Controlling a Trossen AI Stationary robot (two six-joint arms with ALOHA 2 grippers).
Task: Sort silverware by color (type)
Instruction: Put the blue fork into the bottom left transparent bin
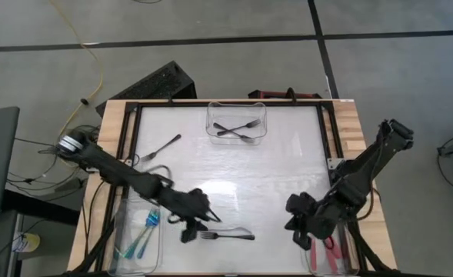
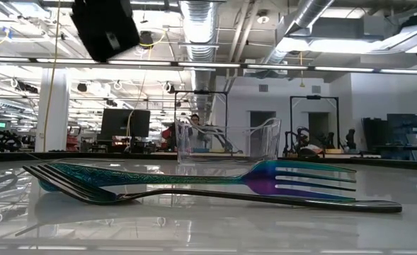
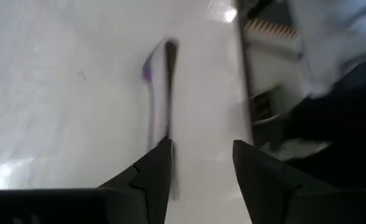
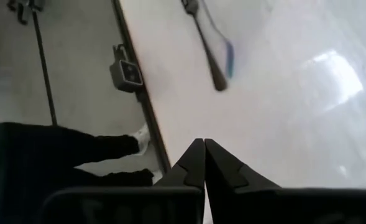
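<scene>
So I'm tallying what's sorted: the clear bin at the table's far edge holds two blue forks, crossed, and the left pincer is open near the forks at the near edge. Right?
Not quite. The two crossed forks in the far bin are dark, not blue, as the high view shows; the blue pieces lie in the bin at the near left. The rest stands: the left pincer is open by the near-edge forks.

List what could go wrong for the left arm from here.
1. Two forks lie together at the near edge: a dark fork against a teal fork. The open left tool beside them could pinch both, or nudge one off the table.
2. Both lie flat on the glossy top, so the fingers may slide over them.
</scene>
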